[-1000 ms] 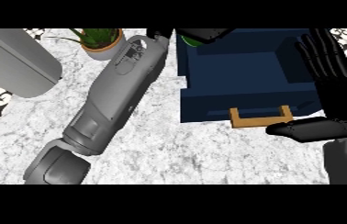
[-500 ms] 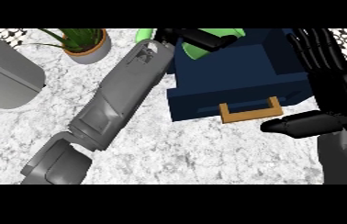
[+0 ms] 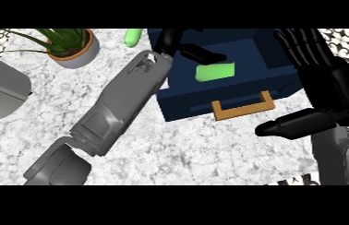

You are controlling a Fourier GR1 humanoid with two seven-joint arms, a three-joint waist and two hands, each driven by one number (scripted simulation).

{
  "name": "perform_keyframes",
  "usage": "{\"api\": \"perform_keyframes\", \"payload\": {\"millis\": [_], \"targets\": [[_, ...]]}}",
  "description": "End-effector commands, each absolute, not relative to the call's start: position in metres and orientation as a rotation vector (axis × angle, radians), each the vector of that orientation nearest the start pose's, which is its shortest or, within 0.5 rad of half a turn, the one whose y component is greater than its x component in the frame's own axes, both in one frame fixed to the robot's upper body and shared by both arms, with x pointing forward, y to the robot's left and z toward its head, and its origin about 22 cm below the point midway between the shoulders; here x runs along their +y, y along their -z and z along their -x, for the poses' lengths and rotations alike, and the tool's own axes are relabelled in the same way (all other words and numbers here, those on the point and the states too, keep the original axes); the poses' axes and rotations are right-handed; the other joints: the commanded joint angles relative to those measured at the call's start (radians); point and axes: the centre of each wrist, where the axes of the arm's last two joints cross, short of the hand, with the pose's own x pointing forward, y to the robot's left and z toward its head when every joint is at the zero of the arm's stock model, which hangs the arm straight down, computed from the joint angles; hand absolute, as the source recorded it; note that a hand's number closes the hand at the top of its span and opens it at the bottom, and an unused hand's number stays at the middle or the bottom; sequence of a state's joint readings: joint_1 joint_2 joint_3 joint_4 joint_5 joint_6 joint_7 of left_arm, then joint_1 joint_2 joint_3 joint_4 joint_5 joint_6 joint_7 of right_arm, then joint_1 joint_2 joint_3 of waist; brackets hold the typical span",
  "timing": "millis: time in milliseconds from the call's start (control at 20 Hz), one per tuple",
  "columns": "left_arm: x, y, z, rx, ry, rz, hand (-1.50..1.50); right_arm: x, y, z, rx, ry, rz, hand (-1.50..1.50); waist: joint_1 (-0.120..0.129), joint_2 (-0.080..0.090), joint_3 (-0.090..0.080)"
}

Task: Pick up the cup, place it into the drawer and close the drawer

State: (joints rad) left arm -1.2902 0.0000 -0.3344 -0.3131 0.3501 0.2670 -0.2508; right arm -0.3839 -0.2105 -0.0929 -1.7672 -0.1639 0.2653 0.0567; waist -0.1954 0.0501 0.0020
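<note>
Clearance is the chief worry: the green cup (image 3: 214,72) lies inside the open navy drawer (image 3: 191,104), toward its left side, with the left robot hand (image 3: 178,43) directly over the cup's upper edge. Whether that robot hand is clamped on the cup or free of it cannot be told from this view. If it lifts away while gripping, the cup would likely come back out. If the cup is left leaning on the drawer wall, it could tip or ride up and jam the closing. The left forearm (image 3: 119,109) crosses the drawer's left corner, so a push on the tan handle (image 3: 244,112) before the arm is clear would probably trap it. The right robot hand (image 3: 317,76) rests spread open at the view's right, beside the drawer. A small green object (image 3: 133,37) lies on the counter (image 3: 204,150) just left of the left robot hand and could be knocked aside.
</note>
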Motion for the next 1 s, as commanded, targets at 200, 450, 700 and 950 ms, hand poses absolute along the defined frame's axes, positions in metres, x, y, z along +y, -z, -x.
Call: {"api": "perform_keyframes", "payload": {"millis": [200,450,700,950], "targets": [[0.039,-0.123,-0.438,-1.823,0.236,0.236,-1.50,-0.208,-0.153,-0.296,-1.984,-0.627,-0.575,1.50,-0.012,0.003,-0.002],[0.037,-0.131,-0.438,-1.928,0.101,0.268,-1.50,-0.208,-0.146,-0.294,-1.788,-0.875,-0.602,1.50,0.026,-0.012,-0.002],[0.038,-0.129,-0.438,-1.928,0.046,0.243,-1.50,-0.220,-0.147,-0.289,-1.608,-1.134,-0.378,-1.50,0.083,-0.029,-0.002],[0.040,-0.130,-0.441,-1.908,0.007,0.252,-1.50,-0.223,-0.145,-0.280,-1.595,-1.255,-0.048,-1.50,0.135,-0.035,-0.001]]}}
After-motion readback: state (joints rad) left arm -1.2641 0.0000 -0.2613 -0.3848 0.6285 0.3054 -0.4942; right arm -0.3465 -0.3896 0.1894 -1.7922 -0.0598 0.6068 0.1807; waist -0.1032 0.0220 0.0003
